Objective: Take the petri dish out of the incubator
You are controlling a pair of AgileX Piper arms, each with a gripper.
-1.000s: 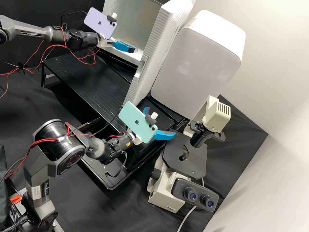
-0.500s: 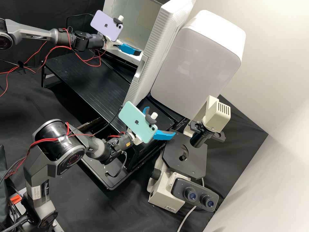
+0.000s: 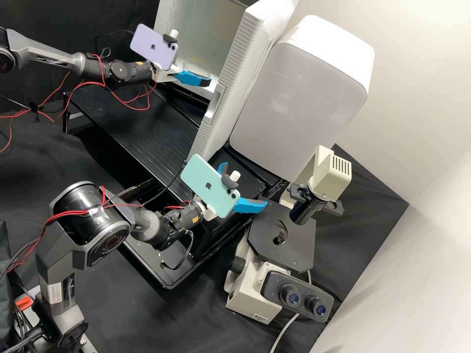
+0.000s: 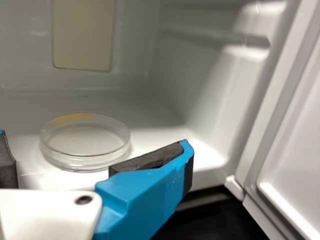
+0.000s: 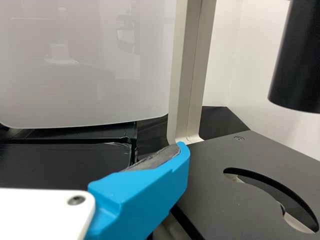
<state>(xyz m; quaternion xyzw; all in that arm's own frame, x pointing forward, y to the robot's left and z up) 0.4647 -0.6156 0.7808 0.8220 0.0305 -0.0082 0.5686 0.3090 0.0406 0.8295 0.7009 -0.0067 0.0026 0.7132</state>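
High view, incubator [image 3: 196, 29]: white, its cavity open toward the left arm; it stands on a black platform [image 3: 137, 122].
High view, left gripper [image 3: 195, 77]: at the incubator's mouth, low in the cavity.
High view, right gripper [image 3: 249, 203]: below the incubator's near corner, beside the microscope [image 3: 274, 289]; whether it is spread or pressed together cannot be told.
Left wrist view, petri dish [image 4: 85, 140]: clear and round, flat on the incubator's white floor, nearer the mouth than the back wall.
Left wrist view, left gripper: spread wide and pinching nothing. One finger [image 4: 150, 185] lies just beside the petri dish's rim; the other sits on the opposite side with a gap.
Left wrist view, door [image 4: 295, 165]: swung open, its frame running close alongside that finger.
Right wrist view, stage [image 5: 240, 190]: the microscope's black plate, just under the right gripper, with the pale front of a separate white box beyond.
Progress: the door is open and the reach appears made. Closing on the petri dish, lifting it and drawing it out of the incubator remain.
Edges: the incubator floor ends at a front edge, with dark below it. The curved side wall and the door frame crowd one side.
Open room: free space above the petri dish, and the way back over the platform looks unobstructed.
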